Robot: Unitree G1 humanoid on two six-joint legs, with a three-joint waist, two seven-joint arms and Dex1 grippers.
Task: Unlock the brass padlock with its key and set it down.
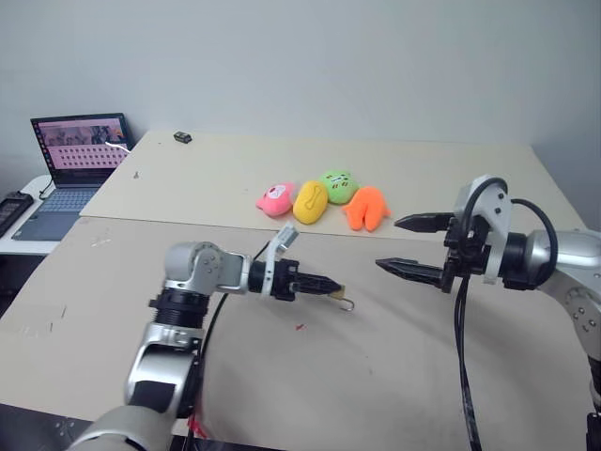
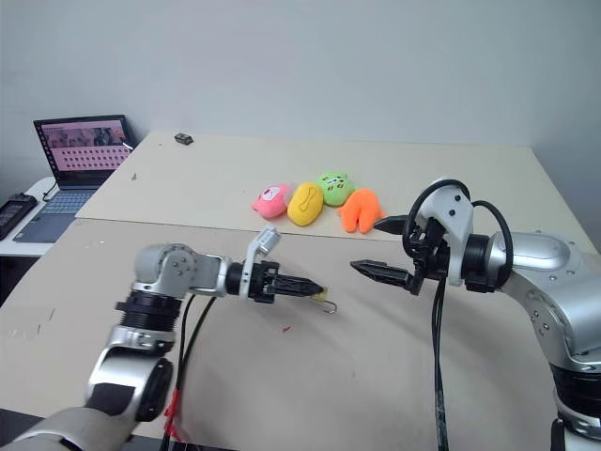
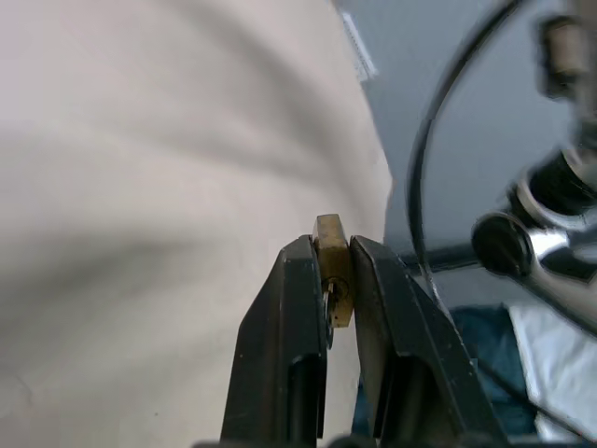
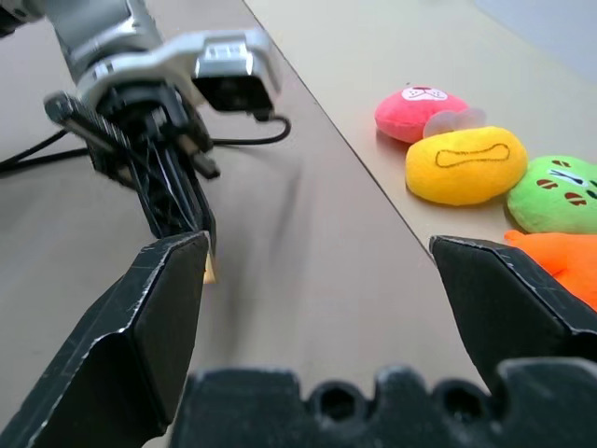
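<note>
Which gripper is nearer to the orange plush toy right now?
Right. The right gripper hangs open just in front of the orange plush toy, slightly toward the robot's right. The left gripper, shut on the brass padlock, sits farther away.

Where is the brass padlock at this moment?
The brass padlock is clamped between the fingers of the left gripper, above the table in front of the robot, short of the row of plush toys.
</note>
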